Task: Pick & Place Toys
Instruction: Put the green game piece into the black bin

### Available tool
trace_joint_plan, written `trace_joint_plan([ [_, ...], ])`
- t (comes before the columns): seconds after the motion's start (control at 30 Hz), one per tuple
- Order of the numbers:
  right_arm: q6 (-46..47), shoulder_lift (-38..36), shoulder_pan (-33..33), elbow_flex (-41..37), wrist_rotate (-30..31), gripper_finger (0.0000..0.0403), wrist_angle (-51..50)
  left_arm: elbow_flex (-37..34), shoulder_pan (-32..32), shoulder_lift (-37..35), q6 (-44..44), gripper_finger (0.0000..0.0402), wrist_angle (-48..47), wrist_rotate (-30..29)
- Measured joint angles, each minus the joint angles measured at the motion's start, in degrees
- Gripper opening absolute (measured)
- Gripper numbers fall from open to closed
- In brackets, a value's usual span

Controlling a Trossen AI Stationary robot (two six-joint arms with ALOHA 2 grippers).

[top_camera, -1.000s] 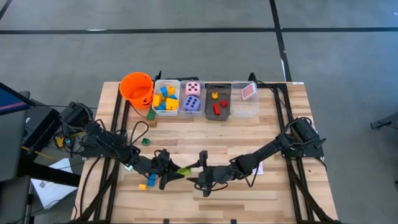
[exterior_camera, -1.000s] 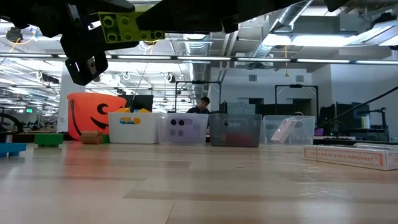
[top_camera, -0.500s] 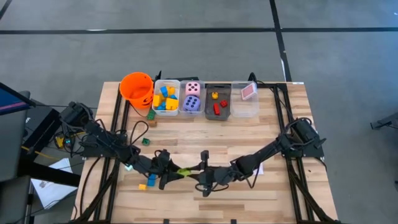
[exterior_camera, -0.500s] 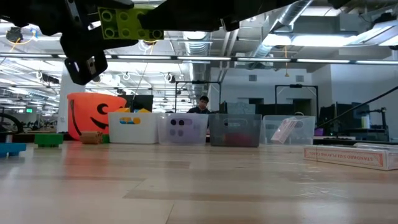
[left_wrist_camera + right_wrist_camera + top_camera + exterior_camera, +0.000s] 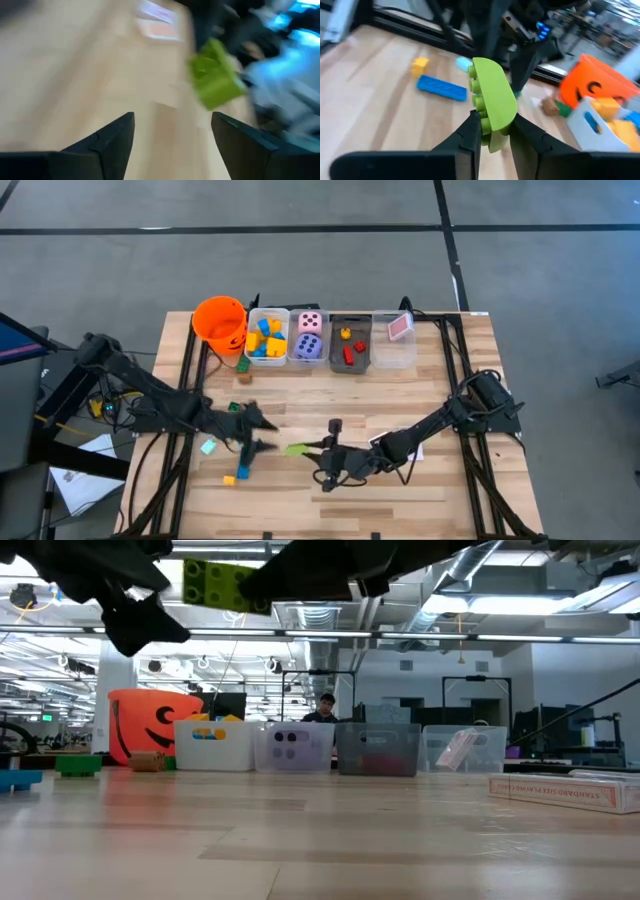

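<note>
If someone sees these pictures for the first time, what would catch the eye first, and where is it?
First, the lime green block, pinched in the right claw above the middle of the table's near part. Next to it on the left, the left claw stands open and holds nothing. After that, the orange bucket with a black face, at the left end of the row of bins along the far edge.

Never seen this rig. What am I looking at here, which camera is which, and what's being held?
Two dark robot arms work at a wooden table. One camera looks down from above, one sits level with the tabletop, and one rides on each wrist. At the far edge stand an orange bucket and four bins holding blocks, dice and a card. The right gripper is shut on a green block. The left gripper, beside it, is open and empty. A few loose blocks lie near it.
</note>
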Motion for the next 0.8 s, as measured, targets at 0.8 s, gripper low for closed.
trace_joint_plan([
  [0.8,26.82,-14.71,-25.96,2.78,12.19,0.0076,-47.6,-0.13,5.88,-19.01,14.33,0.0222,-12.79,-32.11],
])
